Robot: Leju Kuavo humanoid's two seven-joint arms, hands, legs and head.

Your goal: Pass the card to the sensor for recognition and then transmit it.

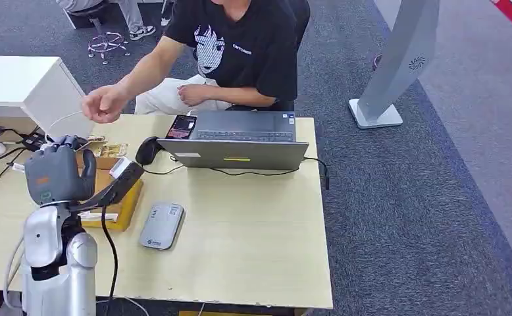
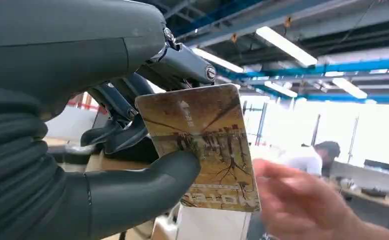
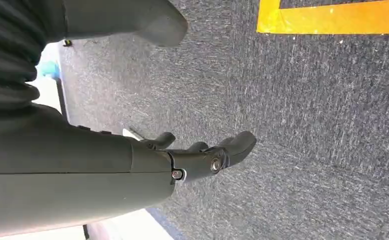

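Left hand (image 1: 54, 172) raised over the near-left part of the light wooden table (image 1: 253, 237), back of the hand toward the head camera. In the left wrist view the left hand (image 2: 107, 150) pinches a brown-and-gold card (image 2: 202, 147): thick grey thumb (image 2: 157, 180) pressed on the printed face, darker fingers (image 2: 117, 120) behind it. Card stands roughly upright, print partly legible, small white arrow near 1 edge. A person's hand (image 2: 302, 200), blurred, sits just beside the card's free edge; cannot tell whether it touches. From the head view the person in a black printed T-shirt (image 1: 240, 46) sits across the table, 1 arm stretched toward the robot, hand (image 1: 105, 104) above and slightly beyond the left hand, well clear of the tabletop. Grey card reader (image 1: 162, 225) lies flat on the table, near the left hand on its right side, apart from it. An open grey laptop (image 1: 240, 141) sits mid-table facing the person, black mouse (image 1: 148, 150) beside its left corner, a phone (image 1: 181, 126) with lit screen just behind that. A yellow-edged box (image 1: 123, 207) lies partly under the left hand's fingers. Right hand (image 3: 192, 155) hangs over dark grey carpet (image 3: 307, 125), fingers apart and only loosely bent, holding nothing; a yellow floor stripe (image 3: 332, 17) runs nearby.
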